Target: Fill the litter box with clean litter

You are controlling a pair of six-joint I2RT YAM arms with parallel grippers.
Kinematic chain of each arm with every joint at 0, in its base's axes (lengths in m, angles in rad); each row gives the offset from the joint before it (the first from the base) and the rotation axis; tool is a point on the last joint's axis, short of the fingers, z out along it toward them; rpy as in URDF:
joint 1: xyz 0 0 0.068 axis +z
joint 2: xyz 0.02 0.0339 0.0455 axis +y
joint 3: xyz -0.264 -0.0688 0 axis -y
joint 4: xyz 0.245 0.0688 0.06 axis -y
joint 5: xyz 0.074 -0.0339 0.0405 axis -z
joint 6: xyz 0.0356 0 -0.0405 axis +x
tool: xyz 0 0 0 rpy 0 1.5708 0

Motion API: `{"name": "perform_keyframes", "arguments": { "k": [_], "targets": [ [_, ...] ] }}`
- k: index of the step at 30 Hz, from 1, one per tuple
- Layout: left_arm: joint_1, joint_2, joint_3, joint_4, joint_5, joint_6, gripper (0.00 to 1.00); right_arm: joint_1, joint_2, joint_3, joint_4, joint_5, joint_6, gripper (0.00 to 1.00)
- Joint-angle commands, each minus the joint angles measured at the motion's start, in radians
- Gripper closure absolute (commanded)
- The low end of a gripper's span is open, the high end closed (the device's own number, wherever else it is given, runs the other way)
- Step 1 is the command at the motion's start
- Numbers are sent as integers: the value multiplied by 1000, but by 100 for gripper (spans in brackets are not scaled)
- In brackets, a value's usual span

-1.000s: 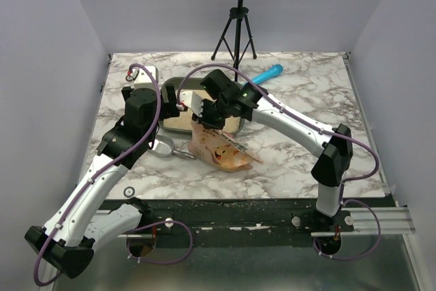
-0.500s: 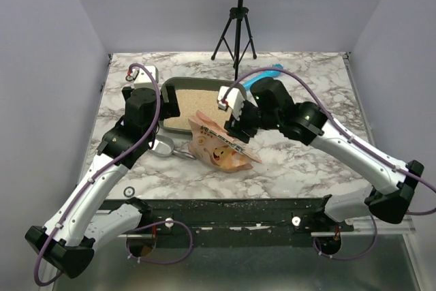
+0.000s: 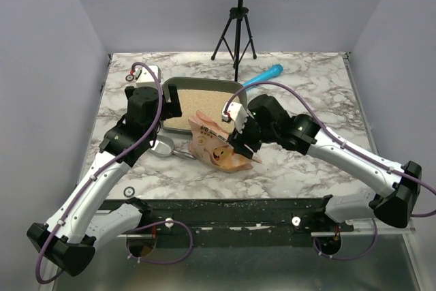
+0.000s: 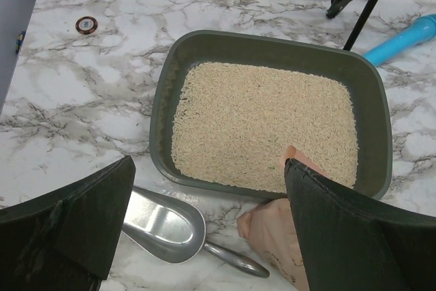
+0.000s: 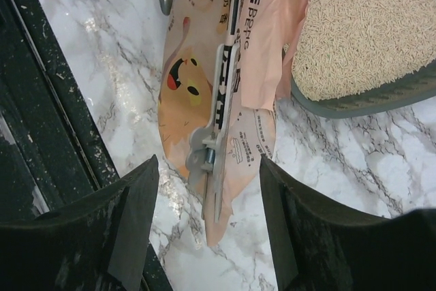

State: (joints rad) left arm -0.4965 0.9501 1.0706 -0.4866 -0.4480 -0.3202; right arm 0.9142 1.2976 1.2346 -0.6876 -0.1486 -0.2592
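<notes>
The dark grey-green litter box (image 3: pixel 165 95) (image 4: pixel 158 103) sits at the table's middle, its floor covered by pale beige clean litter (image 3: pixel 197 103) (image 4: pixel 262 124) (image 5: pixel 361 25). An orange-pink printed bag (image 3: pixel 219 148) (image 5: pixel 197 80) leans propped up in front of it, a grey clip (image 5: pixel 216 124) across it and its top edge resting on the box's near rim. My right gripper (image 3: pixel 241 142) (image 5: pixel 208 168) hangs open just above the bag's clipped end and holds nothing. My left gripper (image 3: pixel 170 105) (image 4: pixel 210 168) is wide open above the box's near-left rim.
A silver metal scoop (image 3: pixel 163 146) (image 4: pixel 163 226) lies left of the bag. A blue cylinder (image 3: pixel 262 76) (image 4: pixel 402 40) and a black tripod (image 3: pixel 235 32) stand behind the box. A small round disc (image 4: pixel 86 25) lies at the far left. The table's dark front edge (image 5: pixel 41 100) runs close to the bag.
My right gripper opened and let go of the bag, then the arm swung from over the box toward the front. The bag stayed about where it was. The left arm barely moved.
</notes>
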Motion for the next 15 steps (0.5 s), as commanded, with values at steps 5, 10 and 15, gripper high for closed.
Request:
{"name": "perform_keyframes", "arguments": {
  "k": [5, 10, 15],
  "targets": [
    [7, 12, -15, 19, 15, -6, 1, 2, 101, 8, 48, 57, 43, 32],
    [7, 18, -12, 19, 17, -6, 1, 0, 127, 3, 45, 83, 44, 35],
    [9, 22, -12, 19, 20, -6, 1, 0, 140, -6, 22, 98, 43, 42]
  ]
}}
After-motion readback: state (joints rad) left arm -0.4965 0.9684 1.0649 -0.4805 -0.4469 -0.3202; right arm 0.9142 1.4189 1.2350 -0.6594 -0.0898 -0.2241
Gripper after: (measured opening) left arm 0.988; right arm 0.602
